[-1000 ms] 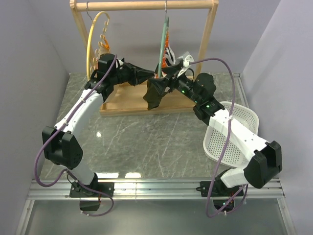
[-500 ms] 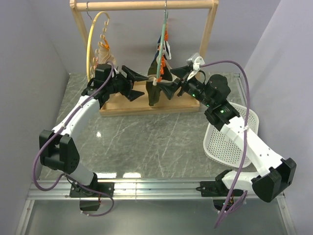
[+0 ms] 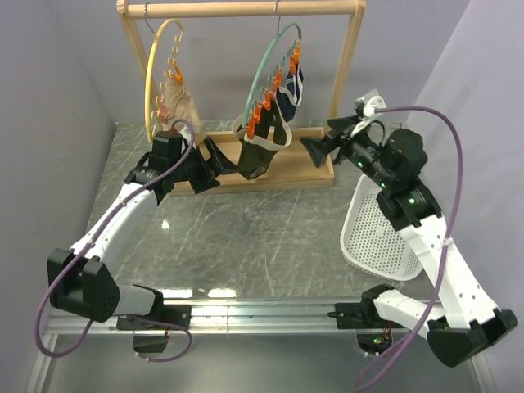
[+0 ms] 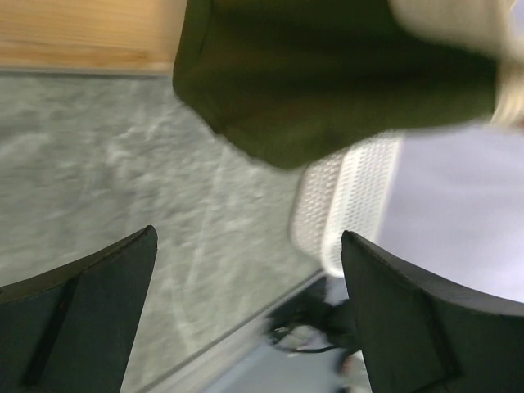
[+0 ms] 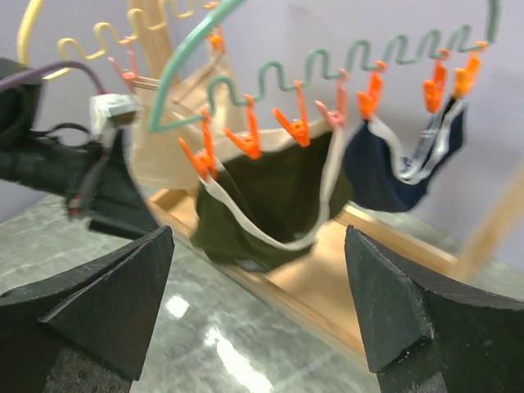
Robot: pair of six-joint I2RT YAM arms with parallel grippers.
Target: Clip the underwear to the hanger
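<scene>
The underwear [image 3: 255, 155] hangs clipped on the hanger [image 3: 264, 65], left hand [image 3: 219, 162] wide at its 9 o'clock, right hand [image 3: 313, 151] wide at 3 o'clock.

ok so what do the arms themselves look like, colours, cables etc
The left arm and right arm have white links and black joint housings. The left end effector and right end effector each have two black wedge-shaped fingers. A purple cable trails along each arm; green lights dot the right arm.

Underwear [image 5: 270, 196] hangs by its pale waistband from orange clips [image 5: 246, 139] on the teal hanger [image 5: 174, 78]. A navy garment [image 5: 385, 176] is clipped just beside it. The right gripper [image 5: 258, 237] stands wide apart, holding nothing.
</scene>
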